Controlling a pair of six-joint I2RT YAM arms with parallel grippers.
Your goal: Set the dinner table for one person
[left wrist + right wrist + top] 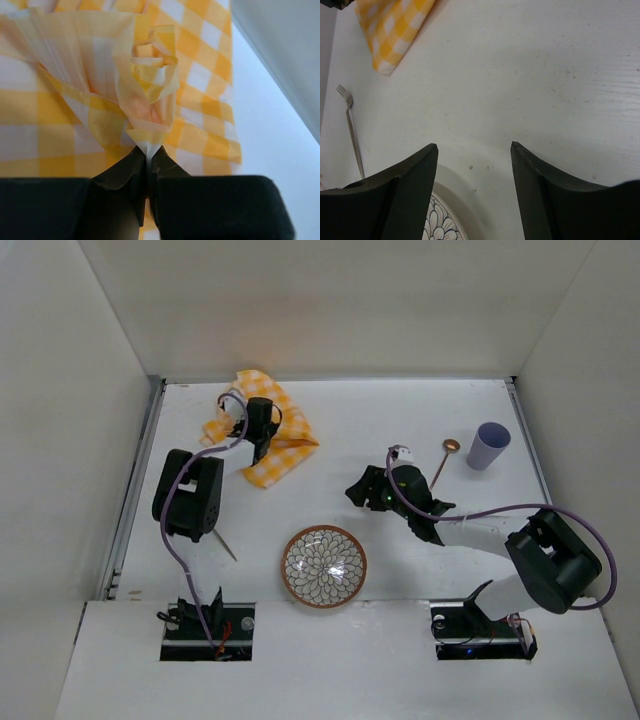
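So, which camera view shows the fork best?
The right wrist view: the fork lies with its tines and most of its handle plain. The top view gives only a thin sliver of it left of the plate. The left wrist view lacks it.

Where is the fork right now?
In the top view, the fork lies on the left side, just left of the flower-patterned plate, partly under the left arm.

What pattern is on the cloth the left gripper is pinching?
Yellow and white checks on the cloth, clearest in the left wrist view.
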